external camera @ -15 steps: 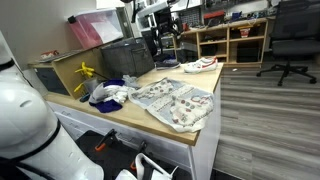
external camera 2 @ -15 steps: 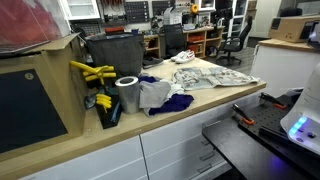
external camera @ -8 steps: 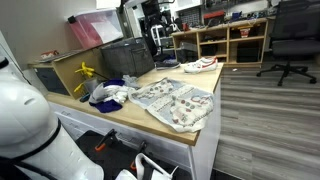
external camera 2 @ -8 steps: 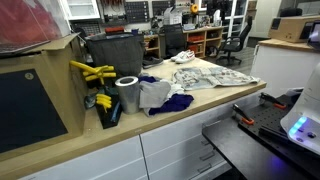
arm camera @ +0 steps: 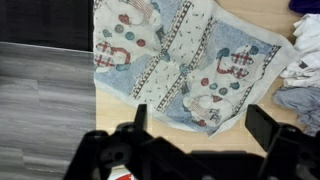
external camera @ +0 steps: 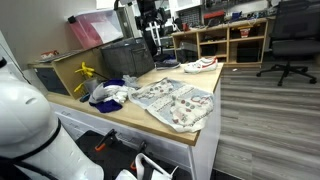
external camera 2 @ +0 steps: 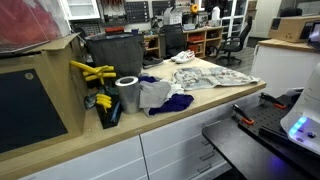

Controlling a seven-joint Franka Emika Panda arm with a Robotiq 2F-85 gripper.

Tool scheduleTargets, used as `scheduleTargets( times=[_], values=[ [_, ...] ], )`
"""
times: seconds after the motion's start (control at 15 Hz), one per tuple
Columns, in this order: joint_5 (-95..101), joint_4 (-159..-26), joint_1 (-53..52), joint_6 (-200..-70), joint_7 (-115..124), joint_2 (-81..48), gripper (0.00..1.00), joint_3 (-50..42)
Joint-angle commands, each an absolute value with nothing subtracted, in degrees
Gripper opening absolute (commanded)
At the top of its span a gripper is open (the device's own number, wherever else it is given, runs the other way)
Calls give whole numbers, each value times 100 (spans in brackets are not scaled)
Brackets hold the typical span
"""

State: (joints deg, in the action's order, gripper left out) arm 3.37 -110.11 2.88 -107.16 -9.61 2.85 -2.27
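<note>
On the wooden surface (external camera: 135, 118) in an exterior view, a patterned cloth (external camera: 178, 103) lies spread flat towards the front edge. Just beside it sits a pile of clothes (external camera: 108, 93). Behind the pile are yellow clamps (external camera: 85, 72) and a black bin (external camera: 128, 55). The robot arm (external camera: 150, 18) hangs high above the cloth. Its end is too small here to read. A white and red shoe (external camera: 200, 65) rests at the far corner.

From the opposite end, in an exterior view, the patterned cloth (external camera 2: 205, 72) lies beyond the pile of clothes (external camera 2: 160, 95). A grey roll (external camera 2: 127, 93) stands upright, touching the pile. The yellow clamps (external camera 2: 92, 72) are to the left of it and the black bin (external camera 2: 115, 50) is behind it. No lettering on any of these is large enough to read.

Looking down in the wrist view, the patterned cloth (arm camera: 170, 60) fills the middle, printed with snowman figures, dots and checked bands. It carries no legible writing. The gripper (arm camera: 200, 125) hovers above the cloth with its jaws spread wide. Its fingers (arm camera: 140, 118) stand well apart, holding and touching nothing. The pile of clothes (arm camera: 305, 70) shows at the right edge, and grey floor (arm camera: 45, 90) lies off the surface (arm camera: 262, 15) to the left.
</note>
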Motion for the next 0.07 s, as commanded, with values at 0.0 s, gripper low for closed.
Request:
scheduleTargets(
  times=[0.0],
  values=[
    [337, -10996, 269, -10697, -960, 282, 100, -244]
  ],
)
